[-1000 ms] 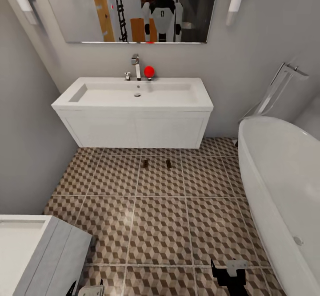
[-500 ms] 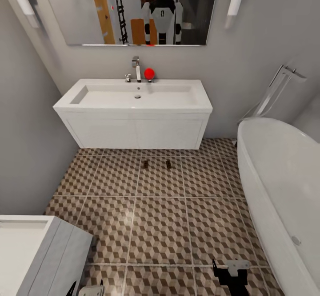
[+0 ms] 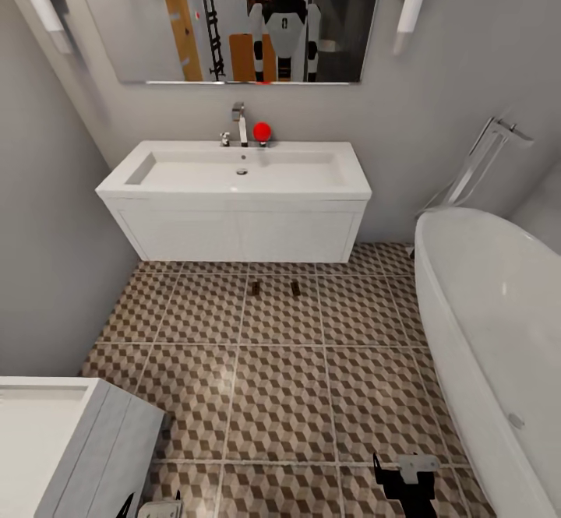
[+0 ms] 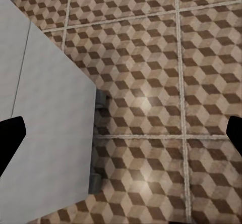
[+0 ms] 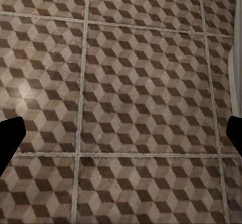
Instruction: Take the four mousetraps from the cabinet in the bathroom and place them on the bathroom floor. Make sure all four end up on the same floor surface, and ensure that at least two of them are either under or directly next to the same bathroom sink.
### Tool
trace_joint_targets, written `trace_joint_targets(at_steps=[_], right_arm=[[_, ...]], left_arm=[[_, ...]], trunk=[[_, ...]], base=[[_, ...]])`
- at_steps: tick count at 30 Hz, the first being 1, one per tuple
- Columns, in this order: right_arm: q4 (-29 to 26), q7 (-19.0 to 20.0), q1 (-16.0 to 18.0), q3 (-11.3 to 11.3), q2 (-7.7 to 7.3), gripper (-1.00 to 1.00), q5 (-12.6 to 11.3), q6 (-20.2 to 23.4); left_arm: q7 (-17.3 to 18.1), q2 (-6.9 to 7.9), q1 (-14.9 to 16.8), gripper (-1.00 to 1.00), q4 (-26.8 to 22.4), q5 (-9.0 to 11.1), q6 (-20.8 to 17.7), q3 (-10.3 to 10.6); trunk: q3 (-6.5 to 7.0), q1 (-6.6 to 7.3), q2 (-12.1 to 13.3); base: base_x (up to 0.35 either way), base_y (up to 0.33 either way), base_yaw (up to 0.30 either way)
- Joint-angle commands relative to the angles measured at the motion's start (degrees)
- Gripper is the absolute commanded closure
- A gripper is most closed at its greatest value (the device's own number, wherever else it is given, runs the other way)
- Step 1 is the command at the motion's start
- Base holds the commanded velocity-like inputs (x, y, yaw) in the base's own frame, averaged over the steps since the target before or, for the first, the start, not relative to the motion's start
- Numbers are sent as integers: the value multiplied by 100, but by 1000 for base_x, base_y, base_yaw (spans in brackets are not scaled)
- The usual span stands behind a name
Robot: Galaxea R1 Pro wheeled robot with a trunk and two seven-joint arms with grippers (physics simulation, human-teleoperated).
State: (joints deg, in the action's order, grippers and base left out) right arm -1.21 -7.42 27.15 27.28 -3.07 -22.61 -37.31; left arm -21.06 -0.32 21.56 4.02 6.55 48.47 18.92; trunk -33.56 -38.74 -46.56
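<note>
Two mousetraps, one (image 3: 255, 287) beside the other (image 3: 295, 287), lie on the cube-patterned bathroom floor (image 3: 280, 401) just in front of the white wall-hung bathroom sink (image 3: 156, 187). They are small brown boards, a little apart. My right gripper (image 3: 399, 471) hangs low over the tiles at the bottom right, far from them. In the right wrist view the right gripper (image 5: 121, 135) is open over bare tiles. My left gripper (image 3: 152, 509) peeks in at the bottom edge. The left gripper (image 4: 121, 135) is open too, beside a white unit. The cabinet is in view.
A white bathtub (image 3: 499, 331) fills the right side, with a chrome floor tap (image 3: 487, 152) behind it. A small white boxy unit (image 3: 70, 448) stands at the bottom left, close to my left arm. A mirror (image 3: 234, 15) hangs above the sink, and a red ball (image 3: 262, 130) sits by its tap.
The whole head view has shifted slightly, so the sink sits a little lower and smaller. The mousetraps have not moved on the tiles, and both grippers stay open.
</note>
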Motion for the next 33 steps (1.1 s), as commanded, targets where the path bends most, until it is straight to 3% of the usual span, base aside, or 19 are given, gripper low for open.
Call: trace_joint_targets(at_steps=[1, 14, 33], right_arm=[[-2, -36, 1, 50, -1, -100, -17, -5], [-2, -33, 1, 50, -1, -100, -22, -17], [-2, -32, 1, 50, -1, -100, -24, -22]], left_arm=[[5, -3, 7, -100, 20, 56, 31, 50], [8, -3, 9, -100, 22, 57, 31, 50], [5, -3, 6, -100, 25, 56, 23, 50]], trunk=[[14, 22, 38], [251, 307, 559], [756, 725, 1321]], base=[[0, 0, 0], [0, 0, 0], [0, 0, 0]])
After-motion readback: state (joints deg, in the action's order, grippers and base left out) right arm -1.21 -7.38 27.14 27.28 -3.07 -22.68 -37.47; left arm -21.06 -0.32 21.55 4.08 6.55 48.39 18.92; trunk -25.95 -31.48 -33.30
